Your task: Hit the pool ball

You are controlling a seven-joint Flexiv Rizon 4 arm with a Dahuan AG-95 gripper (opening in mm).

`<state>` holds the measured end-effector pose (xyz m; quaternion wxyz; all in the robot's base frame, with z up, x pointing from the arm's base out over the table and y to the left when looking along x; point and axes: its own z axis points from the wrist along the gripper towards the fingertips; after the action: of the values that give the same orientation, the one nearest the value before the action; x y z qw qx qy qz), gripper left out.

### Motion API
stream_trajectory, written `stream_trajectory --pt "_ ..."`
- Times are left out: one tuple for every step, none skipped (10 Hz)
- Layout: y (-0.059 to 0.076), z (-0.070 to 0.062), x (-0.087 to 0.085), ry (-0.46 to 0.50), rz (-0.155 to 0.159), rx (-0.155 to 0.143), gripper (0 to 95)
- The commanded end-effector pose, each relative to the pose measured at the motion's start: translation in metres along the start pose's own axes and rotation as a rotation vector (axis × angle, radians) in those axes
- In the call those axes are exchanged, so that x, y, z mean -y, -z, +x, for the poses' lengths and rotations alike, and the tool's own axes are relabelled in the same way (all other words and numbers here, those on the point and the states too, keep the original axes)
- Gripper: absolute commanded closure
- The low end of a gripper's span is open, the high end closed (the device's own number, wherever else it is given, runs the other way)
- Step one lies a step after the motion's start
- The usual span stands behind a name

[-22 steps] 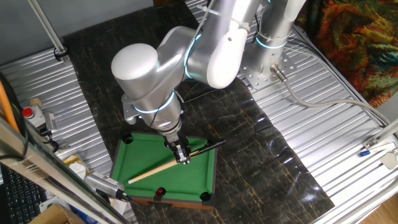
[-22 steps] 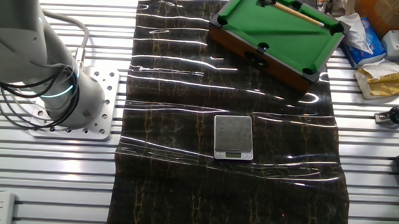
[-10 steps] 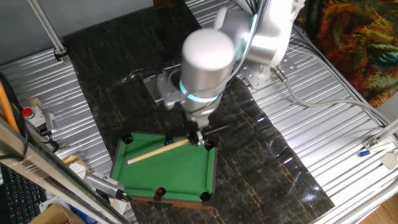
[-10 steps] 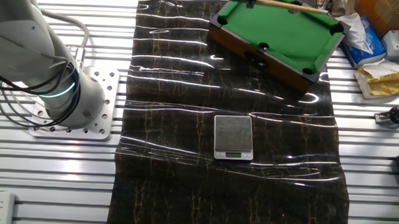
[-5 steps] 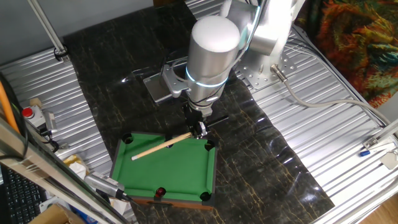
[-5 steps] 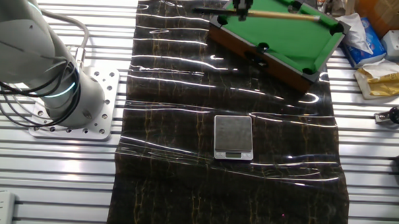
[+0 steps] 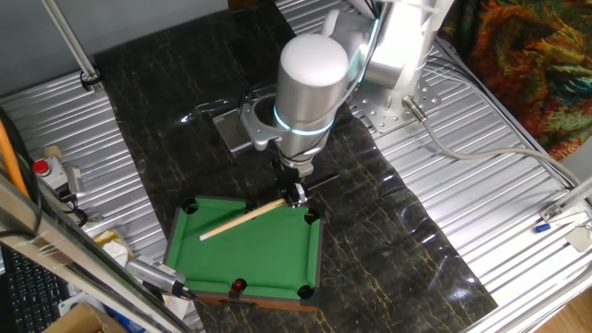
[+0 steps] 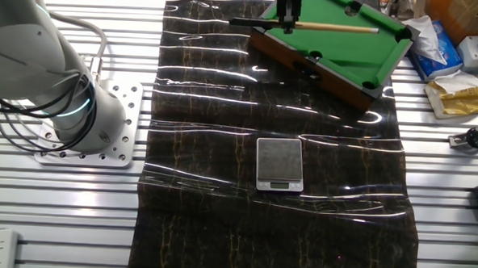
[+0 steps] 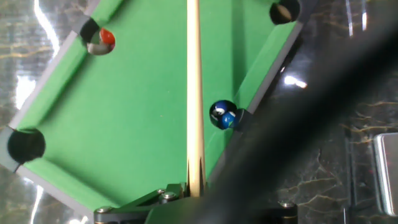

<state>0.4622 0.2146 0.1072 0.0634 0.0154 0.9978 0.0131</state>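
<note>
The pool ball (image 9: 107, 38) is tiny, red and glossy. It sits at a pocket on the left rail of the green toy table (image 9: 124, 124). It also shows at the near rail in one fixed view (image 7: 238, 287). My gripper (image 7: 296, 196) is shut on a wooden cue (image 9: 194, 93) near its dark butt. The cue lies across the felt and points past the red ball, well to its right. The gripper shows at the bottom of the hand view (image 9: 194, 190) and in the other fixed view (image 8: 288, 23). A blue ball (image 9: 224, 116) rests against the right rail, just right of the cue.
The green table (image 8: 340, 45) stands on a black marbled mat (image 8: 224, 109). A small grey scale (image 8: 280, 162) lies mid-mat. Packets and boxes (image 8: 451, 79) lie beyond the table. A red button box (image 7: 42, 168) stands at the left.
My arm has turned and carried the cue from the table's middle to the rail nearer the robot base. In the last half second it moved only slightly. The balls have not moved.
</note>
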Motion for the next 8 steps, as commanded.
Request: stream_trajectory --pt "-0.004 0.001 0.001 0.003 0.002 -0.001 95.0" --pt "-0.009 0.001 0.002 0.006 0.003 0.000 95.0" --pt "-0.015 0.001 0.002 0.015 0.005 0.000 95.0" --pt "-0.017 0.001 0.002 0.014 0.004 0.000 95.0" --pt "-0.022 0.001 0.003 0.014 0.005 0.001 95.0" --pt "-0.025 0.001 0.003 0.016 0.006 0.001 95.0" --pt "-0.026 0.001 0.003 0.017 0.003 0.003 95.0" --pt "-0.026 0.001 0.003 0.046 -0.010 -0.008 57.0"
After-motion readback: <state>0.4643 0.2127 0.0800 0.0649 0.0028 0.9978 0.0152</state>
